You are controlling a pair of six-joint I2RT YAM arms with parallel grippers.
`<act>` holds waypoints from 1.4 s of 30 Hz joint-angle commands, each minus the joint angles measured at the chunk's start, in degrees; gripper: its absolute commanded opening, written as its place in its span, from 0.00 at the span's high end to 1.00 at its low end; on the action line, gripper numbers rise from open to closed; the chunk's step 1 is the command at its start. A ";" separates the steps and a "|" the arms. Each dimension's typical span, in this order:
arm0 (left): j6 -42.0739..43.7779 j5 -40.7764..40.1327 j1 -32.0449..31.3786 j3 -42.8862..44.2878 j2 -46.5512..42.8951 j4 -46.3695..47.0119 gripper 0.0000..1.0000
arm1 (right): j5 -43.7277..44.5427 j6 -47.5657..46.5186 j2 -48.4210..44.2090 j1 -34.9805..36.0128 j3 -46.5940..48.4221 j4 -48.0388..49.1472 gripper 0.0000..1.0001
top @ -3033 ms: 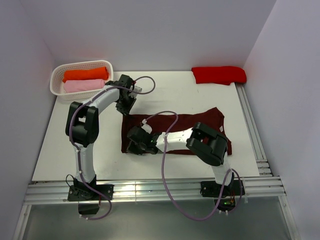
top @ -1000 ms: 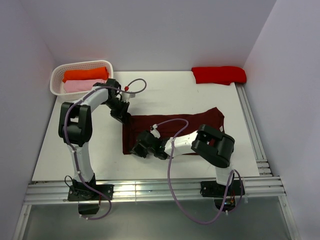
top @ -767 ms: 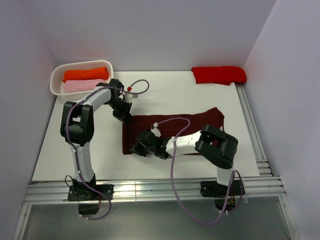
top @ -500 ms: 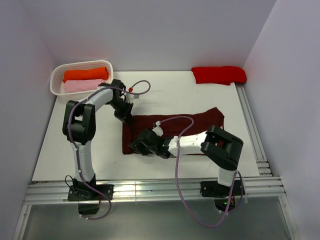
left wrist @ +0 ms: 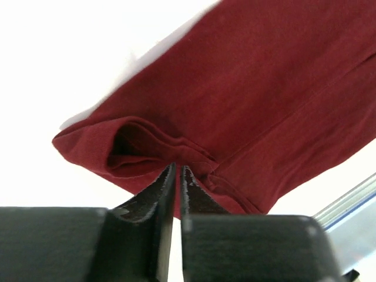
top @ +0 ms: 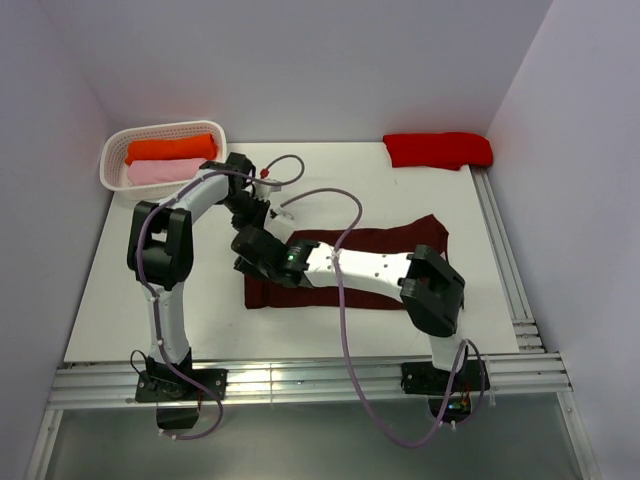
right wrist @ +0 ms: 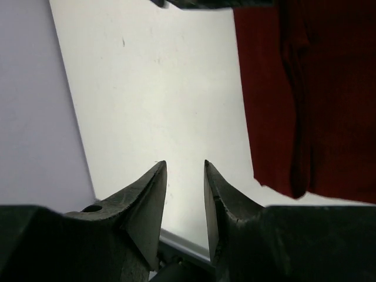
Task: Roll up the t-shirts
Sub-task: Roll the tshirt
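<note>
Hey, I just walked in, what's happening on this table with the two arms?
Two robot arms are working on rolling t-shirts. A maroon t-shirt lies folded into a long strip, not yet rolled. The left arm has its jaws shut but empty just over the shirt's left end; the right arm hovers at its left edge, jaws open and empty. An orange roll and a pink roll sit in the white basket; a red t-shirt waits at the far right.
</note>
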 commanded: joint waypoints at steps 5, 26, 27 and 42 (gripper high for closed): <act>-3.00 -3.31 3.01 7.65 -1.71 1.07 0.73 | 4.38 -11.34 10.64 0.38 15.11 -15.08 0.63; 2.62 14.35 10.49 6.09 5.94 -1.75 0.42 | 5.61 -15.65 22.95 2.75 29.45 -29.68 0.50; 2.62 14.61 10.49 5.91 6.11 -1.57 0.42 | 5.17 -15.91 23.21 2.92 29.54 -29.68 0.49; 0.25 15.49 11.02 1.78 7.34 2.29 0.49 | 3.77 -13.37 28.14 5.21 34.55 -38.47 0.47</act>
